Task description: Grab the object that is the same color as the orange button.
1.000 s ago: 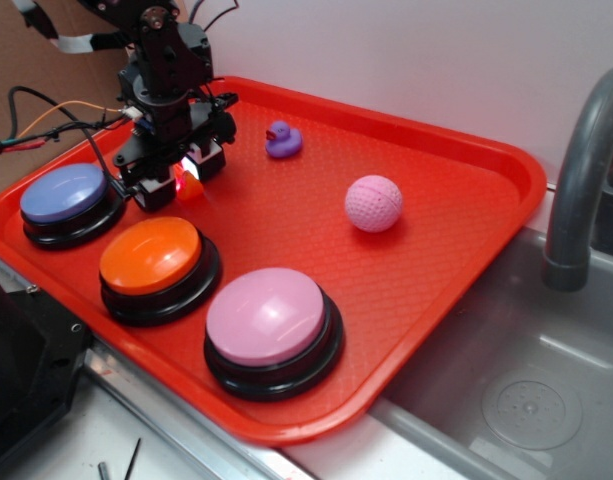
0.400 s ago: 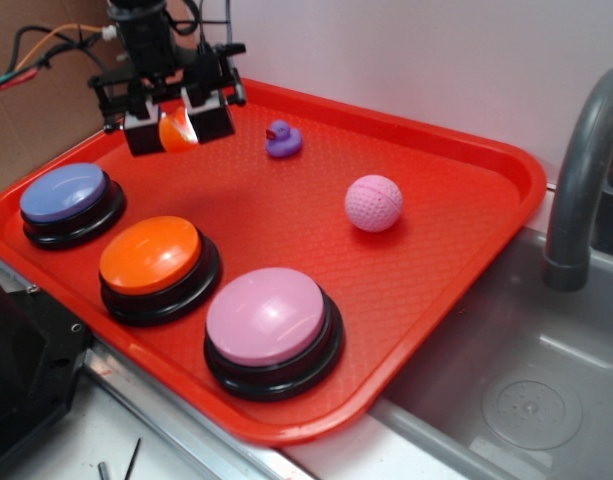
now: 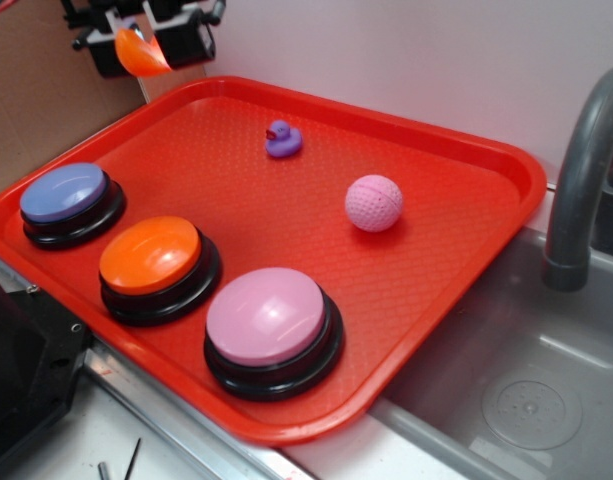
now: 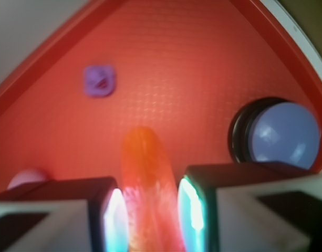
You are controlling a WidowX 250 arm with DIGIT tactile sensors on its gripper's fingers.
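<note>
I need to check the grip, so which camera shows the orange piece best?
The wrist view: the orange piece shows large at the bottom centre, pinched between the claw pads. The exterior view shows it small at the top edge, lifted above the tray.

Small glossy orange crescent piece point(image 3: 138, 52) clamped in mid-air above tray's far-left corner; orange button point(image 3: 150, 254) sits on tray, front-left

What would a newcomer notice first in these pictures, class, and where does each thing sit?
Three big dome buttons line the near edge of the red tray: blue button at left, orange button in the middle, pink button at right. High above the tray's far left corner, the gripper is shut on a small orange piece. A purple duck and a pink ball sit farther back on the tray.
</note>
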